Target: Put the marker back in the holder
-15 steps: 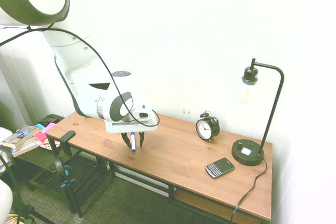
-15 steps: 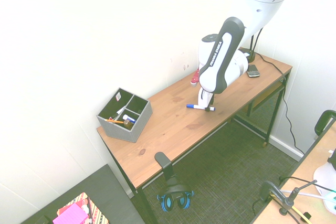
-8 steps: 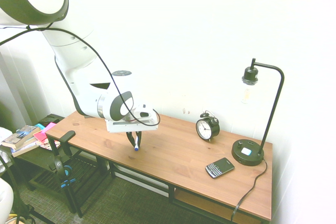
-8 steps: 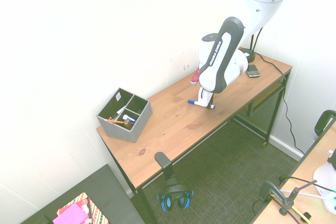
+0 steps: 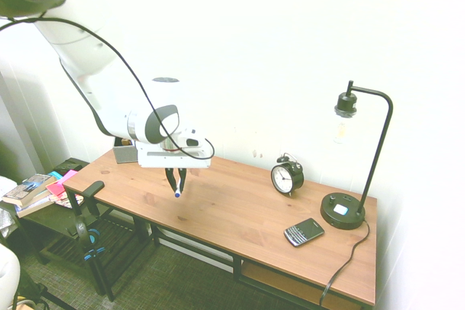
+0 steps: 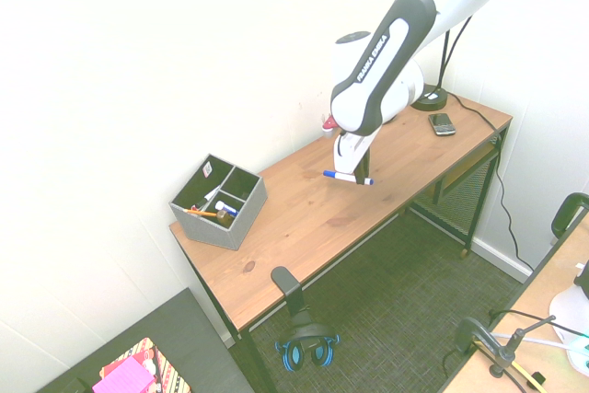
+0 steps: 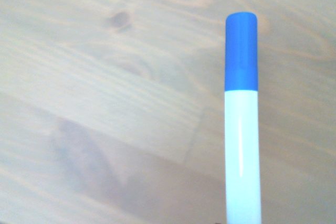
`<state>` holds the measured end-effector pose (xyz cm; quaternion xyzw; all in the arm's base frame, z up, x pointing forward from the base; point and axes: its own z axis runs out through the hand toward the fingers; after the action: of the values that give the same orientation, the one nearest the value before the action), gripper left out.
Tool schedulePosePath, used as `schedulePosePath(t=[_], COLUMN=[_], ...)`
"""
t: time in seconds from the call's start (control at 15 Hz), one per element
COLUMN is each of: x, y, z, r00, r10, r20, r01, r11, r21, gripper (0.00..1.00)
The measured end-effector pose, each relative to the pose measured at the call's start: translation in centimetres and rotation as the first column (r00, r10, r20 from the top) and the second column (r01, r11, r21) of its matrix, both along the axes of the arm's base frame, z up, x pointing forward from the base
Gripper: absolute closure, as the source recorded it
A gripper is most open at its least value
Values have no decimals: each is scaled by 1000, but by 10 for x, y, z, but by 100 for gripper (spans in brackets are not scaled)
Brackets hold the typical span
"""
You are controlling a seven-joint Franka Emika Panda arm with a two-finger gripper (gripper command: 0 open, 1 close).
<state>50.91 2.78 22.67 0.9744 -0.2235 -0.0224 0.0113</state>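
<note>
One slim white marker with a blue cap is clamped level in the dark two-finger gripper, above the wooden table; one grey box holder sits well apart

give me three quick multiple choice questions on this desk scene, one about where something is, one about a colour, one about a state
1. Where is the holder?
A. near the desk end far from the lamp
B. beside the lamp base
C. on the floor

2. What colour is the marker's cap?
A. red
B. blue
C. green

3. What is the state of the marker?
A. standing in the holder
B. lying on the desk
C. held by the tool above the desk

Answers:
1. A, the grey box sits near the desk end opposite the lamp.
2. B, the wrist view shows a blue cap on a white barrel.
3. C, the tool is shut on the marker, which hangs roughly level above the wood, apart from the holder.
</note>
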Motion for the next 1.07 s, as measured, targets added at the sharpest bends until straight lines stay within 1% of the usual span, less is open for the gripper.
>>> schedulePosePath(t=[0.13,0.2,0.27,0.4,0.53,0.73,0.93,1.07], x=[-3,0,5,14,28,62,92,106], y=[44,69,93,128,152,168,173,172], z=[41,67,89,110,105,86,77,67], r00=[997,996,997,996,992,979,963,953], r10=[-38,-41,-45,-65,-96,-144,-203,-242], r20=[-71,-79,-66,-53,-87,-142,-175,-180], r01=[43,48,52,71,106,161,224,261], r11=[997,994,993,990,987,979,969,961], r21=[61,94,111,119,119,121,108,93], gripper=[100,100,100,100,100,100,100,100])
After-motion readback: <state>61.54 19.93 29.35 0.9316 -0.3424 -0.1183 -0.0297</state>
